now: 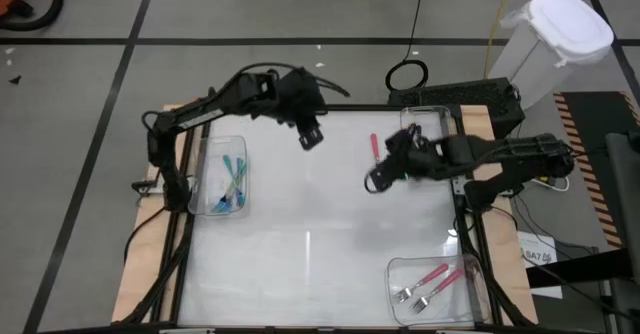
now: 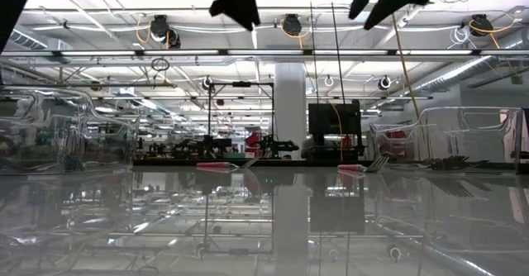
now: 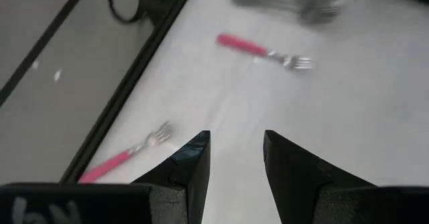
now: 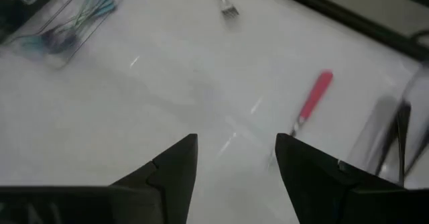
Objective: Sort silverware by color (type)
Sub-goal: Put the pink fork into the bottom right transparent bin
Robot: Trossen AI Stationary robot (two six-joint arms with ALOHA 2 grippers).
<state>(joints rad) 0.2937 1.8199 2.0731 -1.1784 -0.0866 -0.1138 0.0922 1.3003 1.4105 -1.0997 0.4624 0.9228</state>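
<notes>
A: Both arms are up over the far half of the table. The left gripper hangs above bare tabletop near the far edge, fingers parted with nothing between them.

B: And the right gripper hovers just past the middle, jaws spread too, holding nothing.

A: Two pink-handled forks lie loose. One fork sits flat between the two grippers (the high view shows it as a short red bar).

B: The other loose fork lies close to the table's far edge, tines pointing inward; the left arm covers it from above.

A: Sorted so far: the teal-handled forks lie in the clear bin at the left side.

B: Pink ones, the pink forks, rest in the near-right bin.

A: The far-right bin holds dark cutlery, though it is too blurred to count.

B: From table height, both loose handles show low on the surface.
</notes>
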